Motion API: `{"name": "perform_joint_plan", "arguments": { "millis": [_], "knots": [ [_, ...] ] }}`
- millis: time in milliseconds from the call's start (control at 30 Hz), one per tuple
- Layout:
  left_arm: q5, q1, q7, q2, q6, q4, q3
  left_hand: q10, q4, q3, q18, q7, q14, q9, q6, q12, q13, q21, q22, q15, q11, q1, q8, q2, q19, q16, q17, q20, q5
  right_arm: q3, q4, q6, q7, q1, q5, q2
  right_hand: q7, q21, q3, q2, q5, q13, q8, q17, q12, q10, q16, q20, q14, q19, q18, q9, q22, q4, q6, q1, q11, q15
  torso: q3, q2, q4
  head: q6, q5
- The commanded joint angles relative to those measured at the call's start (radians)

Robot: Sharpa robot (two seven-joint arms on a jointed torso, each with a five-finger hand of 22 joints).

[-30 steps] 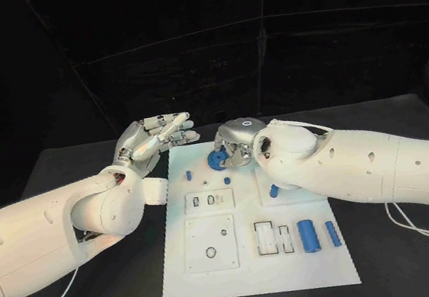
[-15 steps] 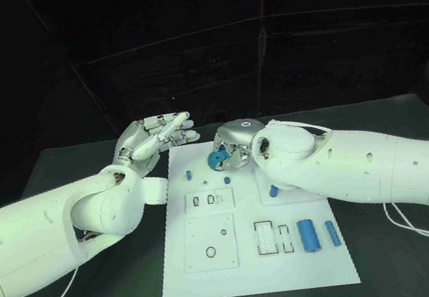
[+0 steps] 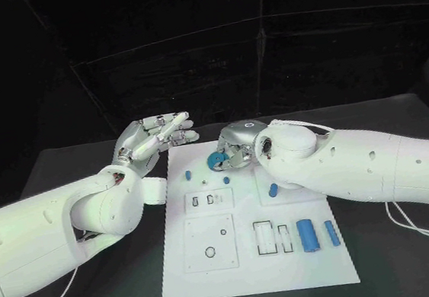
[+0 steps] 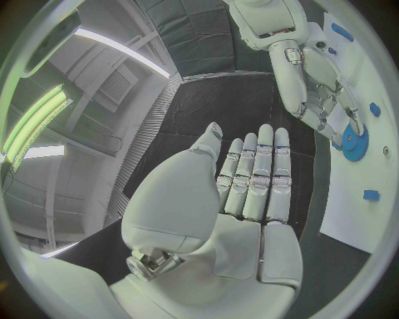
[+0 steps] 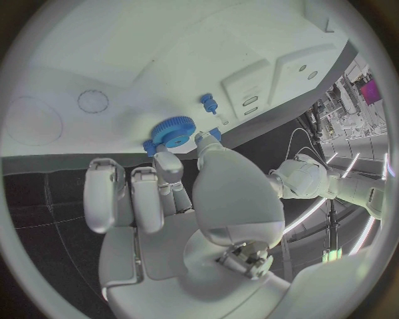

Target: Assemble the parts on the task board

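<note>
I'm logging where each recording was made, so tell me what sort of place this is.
Probably a robotics test cell in a lab: a black table backed by black curtains, a white task board with blue parts such as a gear, and strip ceiling lights in the left wrist view.

Before me stands a black table point(image 3: 72, 161), and behind it a dark curtain wall point(image 3: 265, 47) with faint seams closes the space. From my left wrist I see a grey ceiling point(image 4: 108, 73) with long bright light strips point(image 4: 116, 50) and a greenish lamp point(image 4: 33, 119) at the side.
</note>
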Motion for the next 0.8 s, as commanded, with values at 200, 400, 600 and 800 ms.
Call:
{"name": "perform_joint_plan", "arguments": {
  "millis": [200,400,600,800],
  "knots": [
    [-0.006,0.001,0.002,0.000,0.013,0.001,0.001,0.005,-0.006,-0.002,0.015,0.001,0.009,-0.001,0.005,-0.006,0.000,-0.003,-0.001,0.000,0.000,-0.003,-0.005,0.007,0.004,-0.006,0.001,0.000,-0.003,0.000,0.002,0.038,-0.017,0.002,0.012,-0.008,0.006,0.003,-0.022,-0.005,0.008,0.000,-0.015,0.088,0.001,-0.005,0.006,0.008,0.067,0.002,-0.011,-0.003,0.020,-0.012,-0.016,0.016,0.007,0.009,-0.0002,0.000,0.0008,-0.001,-0.004],
    [-0.006,0.001,0.002,-0.002,0.012,0.001,0.001,0.005,-0.006,-0.002,0.015,0.001,0.009,-0.001,0.005,-0.006,0.000,-0.003,-0.001,0.000,0.000,-0.003,-0.005,0.007,0.004,-0.006,0.001,0.000,-0.003,0.000,0.025,-0.043,-0.001,0.002,0.018,-0.030,0.005,0.005,-0.029,-0.001,0.040,0.015,-0.013,0.095,0.013,0.002,0.009,0.009,0.068,0.006,-0.012,-0.001,0.026,-0.019,-0.012,0.047,0.006,0.010,-0.0001,0.000,0.0005,-0.002,-0.003],
    [-0.006,0.001,0.003,-0.005,0.013,-0.001,0.001,0.005,-0.006,-0.002,0.015,0.001,0.009,-0.001,0.005,-0.006,0.000,-0.003,-0.001,0.000,0.000,-0.003,-0.005,0.007,0.004,-0.006,0.001,0.000,-0.003,0.000,0.085,-0.156,0.037,0.001,0.058,-0.100,0.005,0.002,-0.041,-0.007,0.068,0.008,-0.016,0.079,0.005,-0.004,0.002,0.008,0.064,0.001,-0.010,-0.002,0.019,-0.026,-0.015,0.075,0.005,0.009,0.0010,-0.001,-0.0007,0.003,-0.004],
    [-0.006,0.001,0.006,-0.012,0.006,-0.002,0.001,0.006,-0.009,-0.002,0.015,0.002,0.011,-0.001,0.006,-0.010,0.000,-0.005,-0.003,0.000,0.001,-0.001,-0.008,0.008,0.006,-0.009,0.002,-0.001,-0.003,0.001,0.187,-0.187,0.092,0.002,0.184,-0.239,-0.003,-0.005,-0.061,-0.027,0.016,0.043,0.000,0.064,0.035,0.019,-0.005,0.005,0.060,-0.010,-0.007,0.004,0.004,-0.047,0.015,0.122,-0.001,0.004,-0.0002,-0.006,-0.0069,0.007,-0.017]
  ]
}}
